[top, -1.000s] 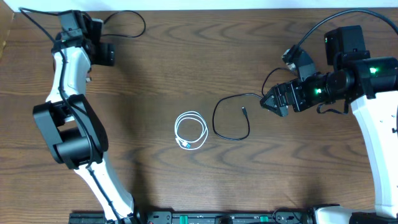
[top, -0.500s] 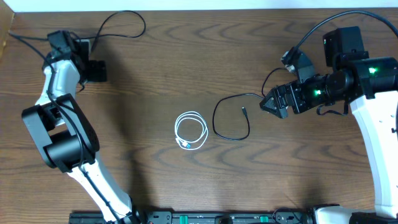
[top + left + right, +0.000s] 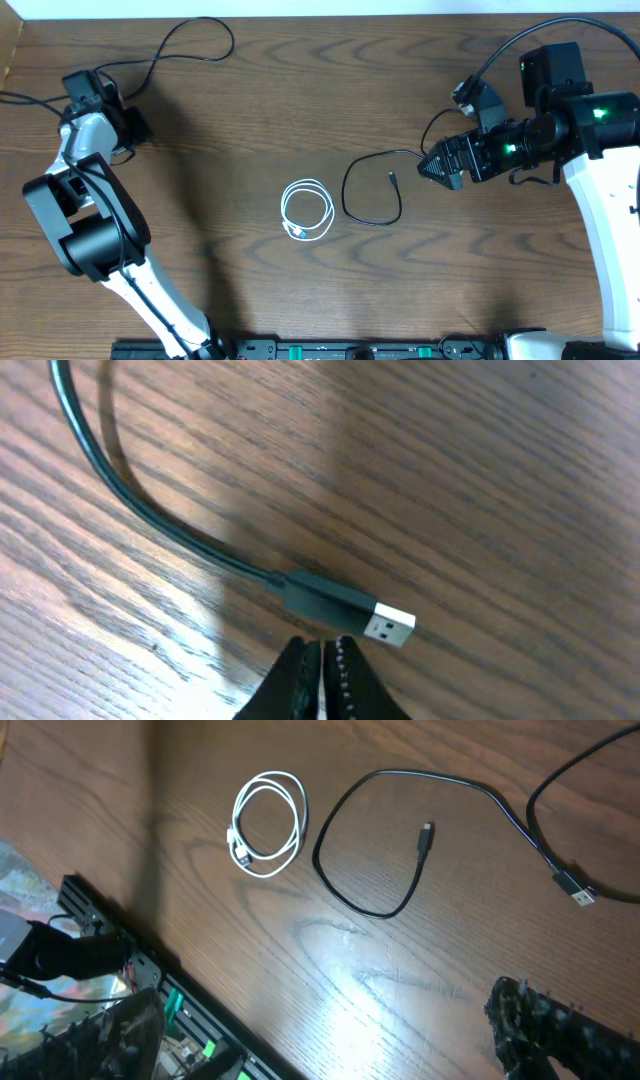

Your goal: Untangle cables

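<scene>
A white cable (image 3: 307,210) (image 3: 268,825) lies in a small round coil at the table's middle. Just right of it a black cable (image 3: 372,195) (image 3: 365,850) forms a loop, its small plug (image 3: 425,830) inside the loop and its USB plug (image 3: 578,892) at the other end. My right gripper (image 3: 432,168) (image 3: 320,1040) hovers open beside that loop, holding nothing. A second black cable (image 3: 230,38) (image 3: 150,520) curls at the far left. Its USB plug (image 3: 385,625) lies flat just past the tips of my left gripper (image 3: 138,126) (image 3: 320,652). The left jaws are shut together with nothing between them.
Thick black robot cables arc from the right arm (image 3: 590,130) at the back right. An equipment rail (image 3: 330,350) (image 3: 150,985) runs along the front edge. The left arm's base link (image 3: 90,230) stands at the left side.
The left arm has swung left toward the table's edge, and its gripper has gone from open to shut. The right arm and all the cables have stayed put.
</scene>
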Action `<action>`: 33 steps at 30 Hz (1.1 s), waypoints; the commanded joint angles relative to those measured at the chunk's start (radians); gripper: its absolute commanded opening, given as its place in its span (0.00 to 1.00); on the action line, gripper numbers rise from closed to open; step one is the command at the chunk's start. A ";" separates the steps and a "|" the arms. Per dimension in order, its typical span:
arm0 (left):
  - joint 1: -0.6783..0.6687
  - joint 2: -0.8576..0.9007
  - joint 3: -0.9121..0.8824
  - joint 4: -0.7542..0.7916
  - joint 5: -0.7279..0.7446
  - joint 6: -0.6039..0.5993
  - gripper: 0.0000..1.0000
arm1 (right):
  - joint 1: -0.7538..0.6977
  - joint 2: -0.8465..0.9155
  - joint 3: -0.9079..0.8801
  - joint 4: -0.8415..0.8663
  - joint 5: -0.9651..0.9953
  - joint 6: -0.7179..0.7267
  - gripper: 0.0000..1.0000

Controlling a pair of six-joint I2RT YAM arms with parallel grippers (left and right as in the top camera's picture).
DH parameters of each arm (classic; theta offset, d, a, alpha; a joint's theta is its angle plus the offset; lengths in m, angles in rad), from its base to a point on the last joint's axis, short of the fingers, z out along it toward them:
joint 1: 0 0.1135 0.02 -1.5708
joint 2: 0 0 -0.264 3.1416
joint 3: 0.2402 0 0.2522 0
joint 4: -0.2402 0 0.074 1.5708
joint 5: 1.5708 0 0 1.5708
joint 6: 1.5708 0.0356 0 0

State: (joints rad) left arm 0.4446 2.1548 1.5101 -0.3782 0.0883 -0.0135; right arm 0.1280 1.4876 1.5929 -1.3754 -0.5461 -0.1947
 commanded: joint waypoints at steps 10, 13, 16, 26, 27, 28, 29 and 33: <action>0.000 0.085 -0.018 0.045 0.001 -0.051 0.08 | 0.005 -0.004 -0.003 -0.001 -0.033 0.023 0.99; 0.004 0.116 -0.018 0.076 0.001 -0.051 0.08 | 0.005 -0.004 -0.003 -0.002 -0.033 0.027 0.99; 0.005 0.135 -0.018 0.126 -0.001 -0.051 0.08 | 0.005 -0.004 -0.003 -0.006 -0.033 0.027 0.99; 0.009 0.248 -0.018 0.425 -0.037 -0.025 0.08 | 0.005 -0.004 -0.003 -0.005 -0.033 0.106 0.98; 0.011 0.266 -0.018 0.458 -0.036 -0.025 0.08 | 0.005 -0.004 -0.003 -0.005 -0.033 0.113 0.98; 0.011 0.283 -0.018 0.493 -0.036 -0.024 0.08 | 0.005 -0.004 -0.003 -0.005 -0.034 0.114 0.98; 0.013 0.300 -0.018 0.525 -0.036 -0.021 0.08 | 0.005 -0.004 -0.003 -0.005 -0.034 0.121 0.98; 0.018 0.356 -0.018 0.649 -0.036 -0.016 0.08 | 0.005 -0.004 -0.003 -0.005 -0.034 0.150 0.98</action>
State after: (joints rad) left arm 0.4500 2.3859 1.5364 0.2832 0.0689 -0.0475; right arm 0.1280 1.4876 1.5929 -1.3788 -0.5617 -0.0860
